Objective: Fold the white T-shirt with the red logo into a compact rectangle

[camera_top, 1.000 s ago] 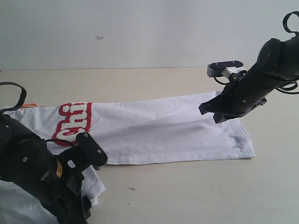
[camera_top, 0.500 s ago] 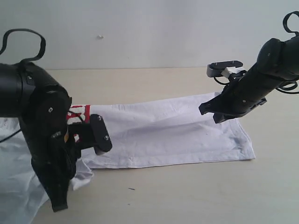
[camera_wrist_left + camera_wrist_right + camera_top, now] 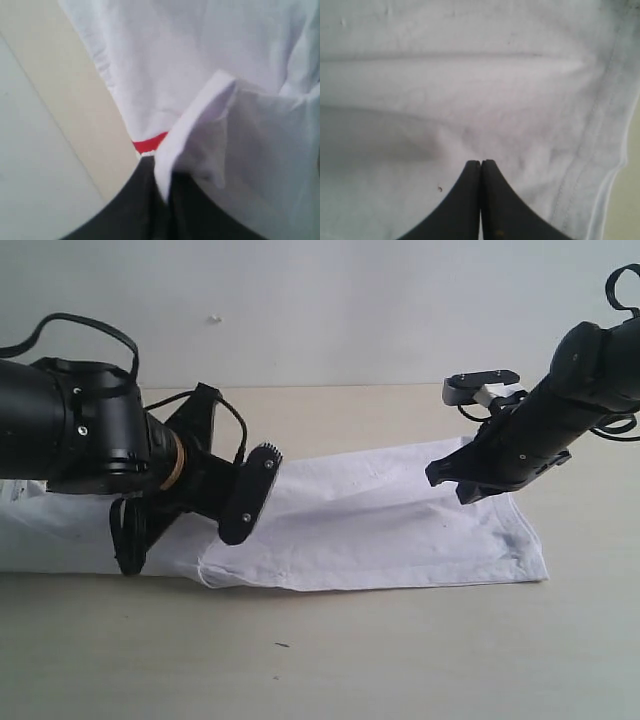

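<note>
Both were pressed together: the left end effector (image 3: pixel 162 186) pinched a fold of the white T-shirt (image 3: pixel 400 530), the red logo (image 3: pixel 150 143) nearly hidden beside it, while the right end effector (image 3: pixel 480 166) sat empty above the hem.

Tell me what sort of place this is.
Probably a robotics lab or test bench rather than a home: a pale beige tabletop against a plain white wall, with two black robot arms handling a thin white cotton T-shirt.

A robot lab bench: bare beige tabletop (image 3: pixel 400 660), blank white wall (image 3: pixel 350 300).
</note>
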Robot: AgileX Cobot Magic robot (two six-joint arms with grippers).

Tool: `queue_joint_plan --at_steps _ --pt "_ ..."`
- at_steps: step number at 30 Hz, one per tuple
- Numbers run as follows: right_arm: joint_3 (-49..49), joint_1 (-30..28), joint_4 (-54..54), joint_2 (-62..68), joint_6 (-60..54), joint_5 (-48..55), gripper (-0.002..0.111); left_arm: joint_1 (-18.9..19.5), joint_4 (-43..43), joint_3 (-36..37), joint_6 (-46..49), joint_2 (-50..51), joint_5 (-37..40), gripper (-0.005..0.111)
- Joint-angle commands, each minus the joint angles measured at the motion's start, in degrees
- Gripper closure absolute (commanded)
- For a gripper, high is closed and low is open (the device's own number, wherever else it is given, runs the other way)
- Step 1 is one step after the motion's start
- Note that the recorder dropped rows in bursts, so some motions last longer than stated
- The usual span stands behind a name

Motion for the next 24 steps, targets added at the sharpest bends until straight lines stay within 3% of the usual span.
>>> queue_joint_plan --at_steps 1,4,7,13,18,24 --pt "0.07 0.06 0.2 -0.45 -0.59 -1.2 0.108 2.16 1.45 -0.21 -2.92 2.38 -0.93 0.084" --pt "0.07 0.06 0.2 -0.45 -0.59 -1.69 0.108 5.21 1.45 -0.21 -6.94 3.25 -0.4 0.067" --pt "0.07 0.06 0.2 -0.45 -0.59 -2.34 0.108 8.54 1.45 -0.21 -10.96 3.4 -0.52 0.059" --pt "0.07 0.06 0.2 -0.45 -0.59 -2.75 0.108 14.76 -0.95 -0.21 -20.92 3.5 0.43 0.06" --pt "0.07 0.06 0.2 -0.45 -0.59 -2.75 0.108 18.52 -11.34 -0.21 -27.92 3.5 5.54 0.06" --pt "0.07 0.06 0.2 -0.45 -0.59 -2.75 0.108 22.31 -29.86 -0.21 -25.14 3.5 13.05 0.068"
